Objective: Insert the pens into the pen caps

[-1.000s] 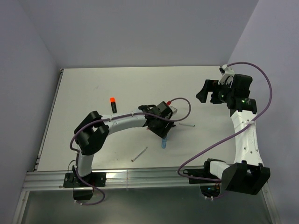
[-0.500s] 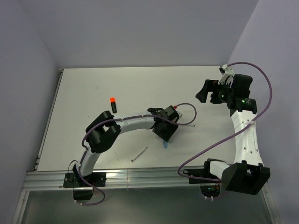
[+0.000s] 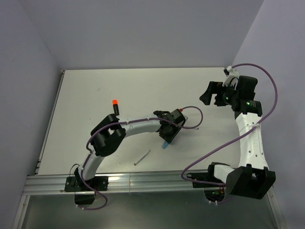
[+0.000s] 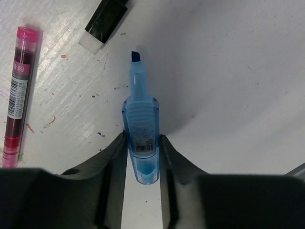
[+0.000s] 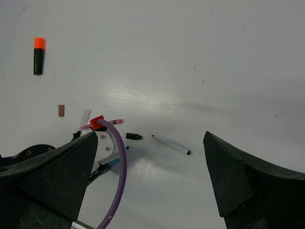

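Left claw (image 4: pixel 142 138) pinches a light-blue plastic marker (image 4: pixel 141 119) low over the white desk (image 3: pixel 143 86); right claw (image 5: pixel 151 137) hangs spread wide with nothing in it.

The two dark fingers (image 4: pixel 114 157) press against either side of the marker's barrel near its rear end. Its bare chisel tip points away from the wrist, and whether it rests on the desk or is just off it cannot be told. A slim pink-red pen (image 4: pixel 18 90) lies apart on the left and a short black cap with a white end (image 4: pixel 105 21) lies beyond the tip. Elsewhere on the desk are a slim white pen (image 5: pixel 171 144), a slim grey pen (image 3: pixel 142 157) nearer the arm bases, and a stubby black marker with an orange end (image 3: pixel 115 106) farther back on the left.
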Controlling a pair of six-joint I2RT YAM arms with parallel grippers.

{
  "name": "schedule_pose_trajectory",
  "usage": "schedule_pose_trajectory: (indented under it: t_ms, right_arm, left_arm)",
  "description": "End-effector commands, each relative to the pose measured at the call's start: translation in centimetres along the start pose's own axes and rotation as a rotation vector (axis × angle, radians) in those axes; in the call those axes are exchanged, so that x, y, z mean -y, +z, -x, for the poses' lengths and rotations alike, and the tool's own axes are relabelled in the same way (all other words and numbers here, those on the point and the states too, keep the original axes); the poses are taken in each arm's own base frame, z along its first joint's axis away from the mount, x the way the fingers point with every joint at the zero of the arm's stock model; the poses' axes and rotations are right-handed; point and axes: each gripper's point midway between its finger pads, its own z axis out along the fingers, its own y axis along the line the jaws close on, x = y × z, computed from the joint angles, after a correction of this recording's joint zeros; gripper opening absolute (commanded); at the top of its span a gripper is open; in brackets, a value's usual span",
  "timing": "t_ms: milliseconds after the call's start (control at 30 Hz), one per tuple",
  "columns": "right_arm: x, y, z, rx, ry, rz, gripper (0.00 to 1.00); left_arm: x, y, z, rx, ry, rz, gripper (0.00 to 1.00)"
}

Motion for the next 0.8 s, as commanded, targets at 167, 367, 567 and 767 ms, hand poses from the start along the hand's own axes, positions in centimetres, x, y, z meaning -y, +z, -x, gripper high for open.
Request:
schedule_pose_trajectory:
  t_ms: [167, 367, 567, 767]
  right_arm:
    - [0.0, -0.3, 0.4, 0.02, -0.016, 0.001, 1.0]
    - [-0.7, -0.9, 1.7, 0.051, -0.084, 0.03, 1.0]
    - [-3.0, -2.3, 3.7, 0.101, -0.26, 0.14, 0.97]
    - [-6.0, -5.5, 3.8, 0.169, -0.637, 0.242, 0.91]
  left_arm:
    - [0.7, -0.2, 0.4, 0.006, 0.018, -0.012, 0.11]
    - [0.7, -3.3, 3.6, 0.072, -0.024, -0.057, 0.01]
    - [-0.1, -10.1, 9.1, 0.201, -0.128, -0.21, 0.0]
    - [1.0, -14.5, 11.1, 0.242, -0.174, -0.353, 0.0]
